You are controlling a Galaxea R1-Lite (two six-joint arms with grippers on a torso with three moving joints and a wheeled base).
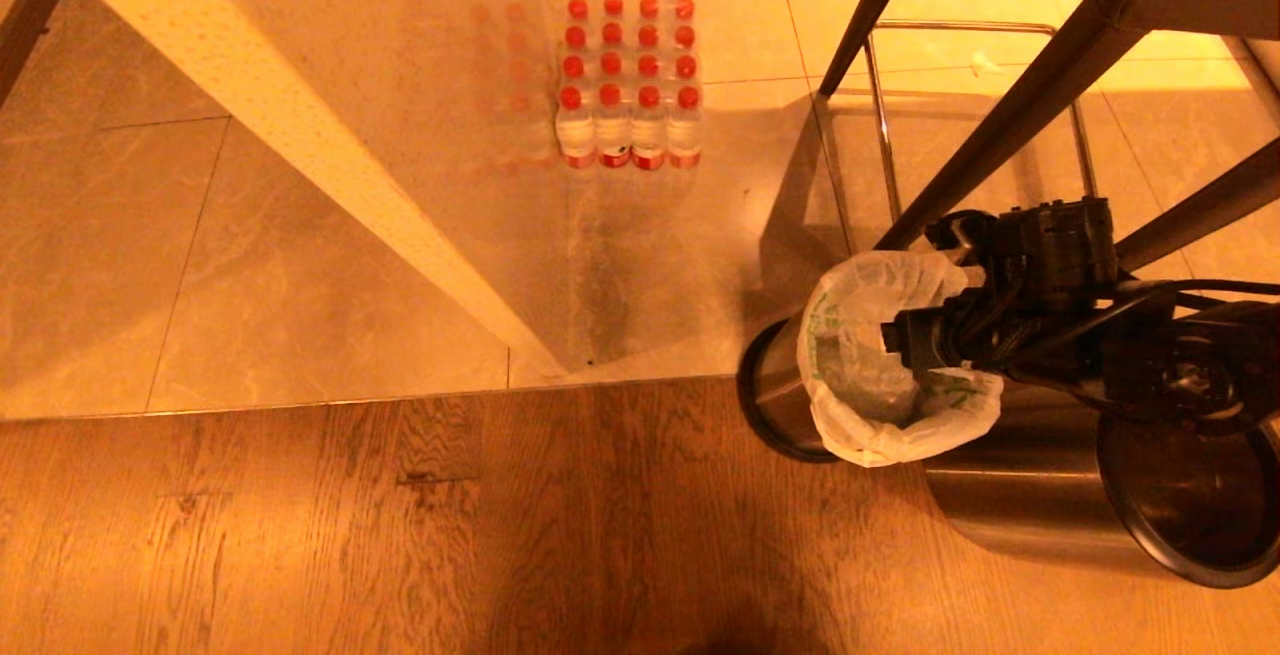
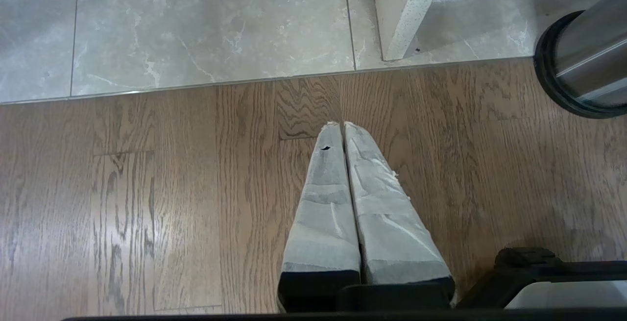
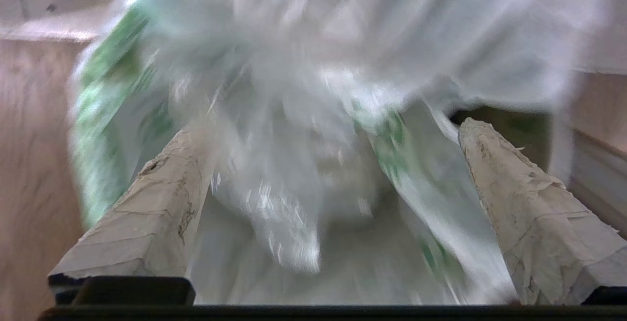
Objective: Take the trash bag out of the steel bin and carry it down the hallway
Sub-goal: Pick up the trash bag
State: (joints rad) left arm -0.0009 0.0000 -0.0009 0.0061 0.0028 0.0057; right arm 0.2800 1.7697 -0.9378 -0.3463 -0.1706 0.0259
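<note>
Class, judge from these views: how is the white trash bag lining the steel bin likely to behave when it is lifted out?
The trash bag looks thin and crinkled, so it will probably sag and stretch. Little shows inside it, so it is likely light. Its rim folds over the steel bin, so it may catch.

The right gripper [image 3: 323, 130] hangs over the mouth of the bin [image 1: 775, 395], jaws spread wide, with the bag [image 1: 860, 355] bunched between and around the fingers [image 3: 147, 213]; crumpled plastic fills the opening. Dark chair legs [image 1: 1000, 125] slant over the bin's far side and a second bin [image 1: 1060, 505] lies just beside it on the near right. A white wall corner [image 1: 300, 125] runs toward the bin from the far left. Bottles [image 1: 630, 85] stand on the tiles, close together. The wood floor [image 1: 400, 535] left of the bin lies open; the left gripper [image 2: 343, 125] hangs there.
</note>
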